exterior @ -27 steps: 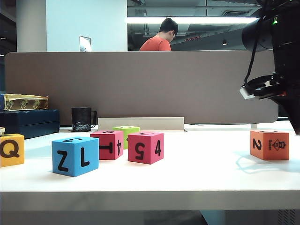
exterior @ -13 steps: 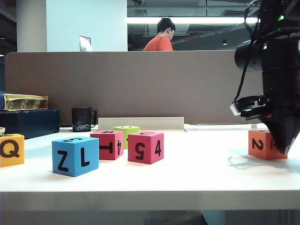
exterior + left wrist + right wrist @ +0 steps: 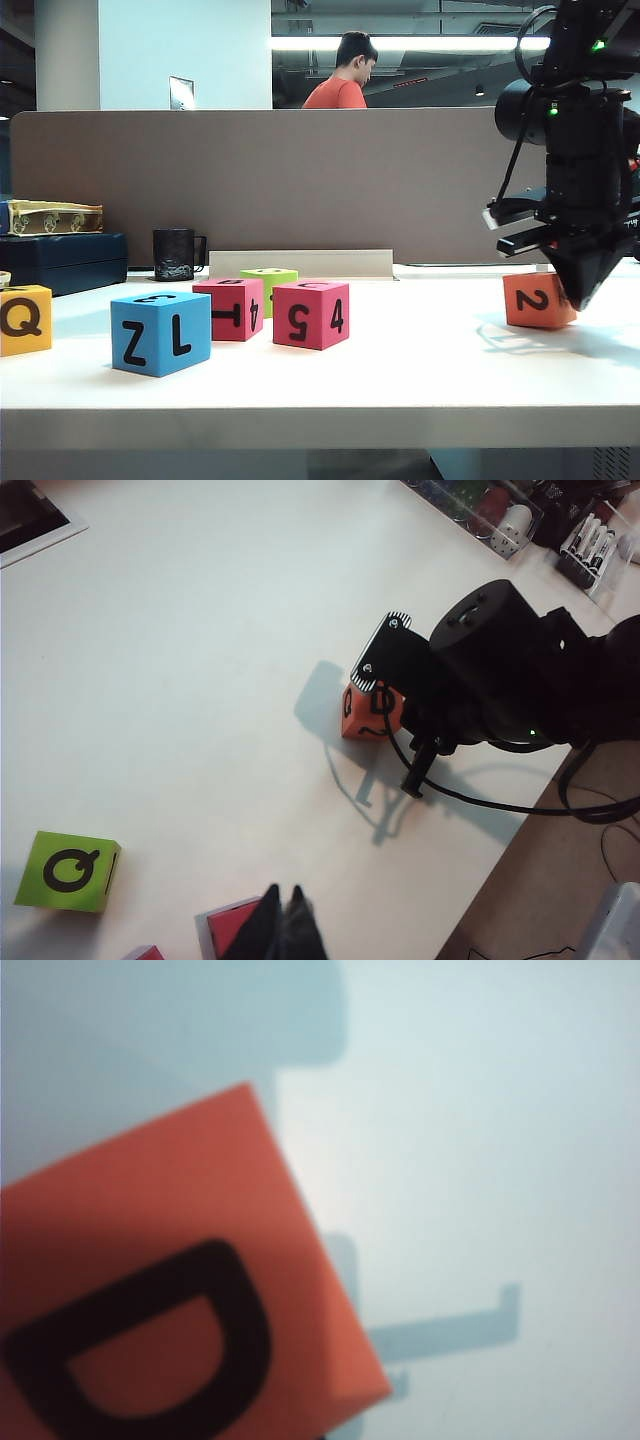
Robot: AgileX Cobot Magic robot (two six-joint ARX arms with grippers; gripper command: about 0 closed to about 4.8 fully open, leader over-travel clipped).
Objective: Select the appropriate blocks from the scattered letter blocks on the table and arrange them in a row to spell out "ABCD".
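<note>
The right hand (image 3: 578, 292) points down at the table (image 3: 400, 370), its fingers pressed together into one dark wedge with nothing between them. Its tip is up against the right side of the orange block (image 3: 539, 300), which sits tilted, one lower edge lifted off the table, its "2" face toward the exterior camera. From the right wrist view the hand itself is out of sight; the same orange block (image 3: 170, 1300) fills the near part of the picture with a black "D" on its upper face, blurred by closeness.

Well away from the right hand, across a bare stretch of table, the other blocks stand in a loose group: the pink-red block (image 3: 311, 313) showing "5" and "4" is the nearest, then the red block (image 3: 229, 308) just beside it with a "T" lying on its side, and the lime-green block (image 3: 268, 283) behind those two. Further off is the blue block (image 3: 160, 332) marked "Z" and "L", and furthest, at the edge of the exterior view, the yellow-orange block (image 3: 25, 319) showing "Q".

The left hand (image 3: 283, 927) hangs with its fingers pressed together, holding nothing, high above the table, with a red block (image 3: 232, 927) in view beside its fingertips. The lime-green block (image 3: 68, 871) lies near it to one side, the orange one far off under the right arm.
</note>
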